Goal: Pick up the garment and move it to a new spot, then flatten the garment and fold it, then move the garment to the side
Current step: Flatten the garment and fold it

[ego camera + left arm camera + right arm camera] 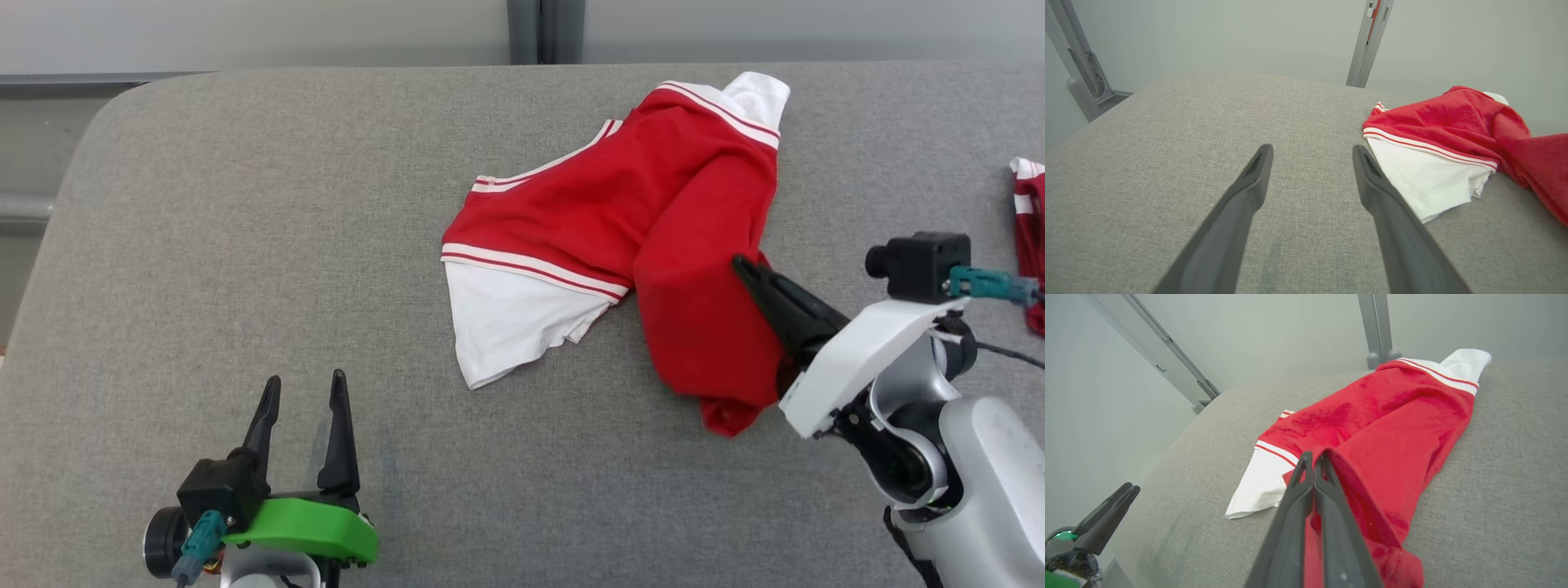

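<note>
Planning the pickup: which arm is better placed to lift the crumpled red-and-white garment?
Right. The right gripper is shut on the crumpled red-and-white cloth garment; the open left gripper sits apart from it.

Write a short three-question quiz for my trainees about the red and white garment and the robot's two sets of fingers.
1. True or false: the left arm's fingers stand spread apart and hold nothing.
2. Which part of the garment are the right arm's fingers shut on? A. the white cloth. B. the red cloth. C. a striped band.
3. Fill the gap: the padded surface under the garment is ___ in colour.

Key: 1 true; 2 B; 3 grey.
</note>
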